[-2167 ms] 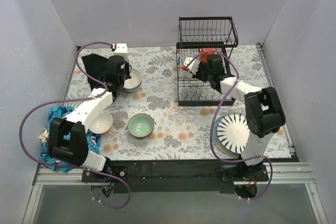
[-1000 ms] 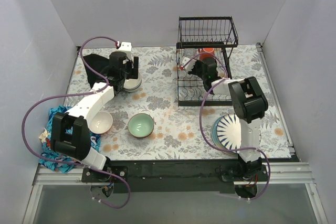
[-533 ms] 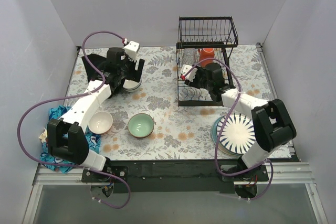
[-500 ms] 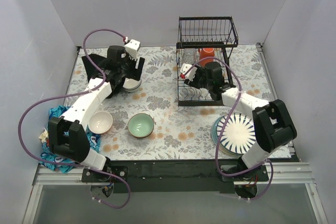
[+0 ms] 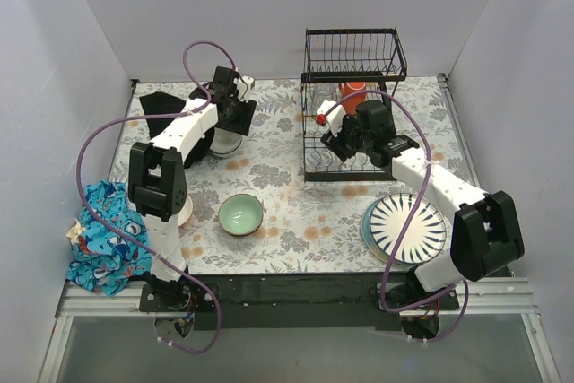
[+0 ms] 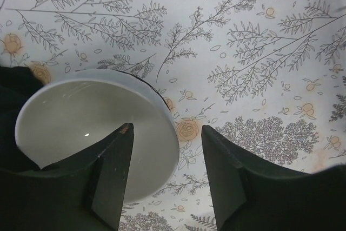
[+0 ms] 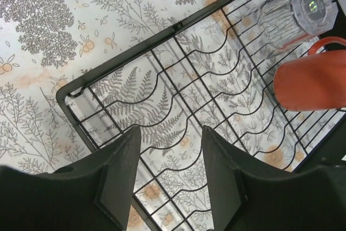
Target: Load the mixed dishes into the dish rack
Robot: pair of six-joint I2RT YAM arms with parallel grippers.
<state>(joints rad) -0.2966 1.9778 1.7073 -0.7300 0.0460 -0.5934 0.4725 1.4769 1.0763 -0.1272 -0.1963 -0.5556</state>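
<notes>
My left gripper (image 5: 236, 123) (image 6: 167, 130) hangs open over a stack of small white bowls (image 5: 225, 144). The top bowl's (image 6: 92, 125) rim runs between the fingers, one finger above its inside and the other above the cloth outside. My right gripper (image 5: 337, 139) (image 7: 172, 131) is open and empty above the slotted lower tray of the black wire dish rack (image 5: 354, 42) (image 7: 178, 41). An orange mug (image 5: 352, 93) (image 7: 313, 79) stands in that tray, beyond my right fingers. A pale-green-inside bowl (image 5: 241, 213) and striped plates (image 5: 405, 229) rest on the table.
A clear glass (image 7: 294, 9) stands in the rack beside the mug. A black cloth (image 5: 160, 103) lies at the back left and a blue patterned cloth (image 5: 103, 238) at the front left. The grey walls close in on three sides.
My right gripper opened empty and rose a little over the rack. My left arm swung right over the white bowl stack, its jaws now open.
</notes>
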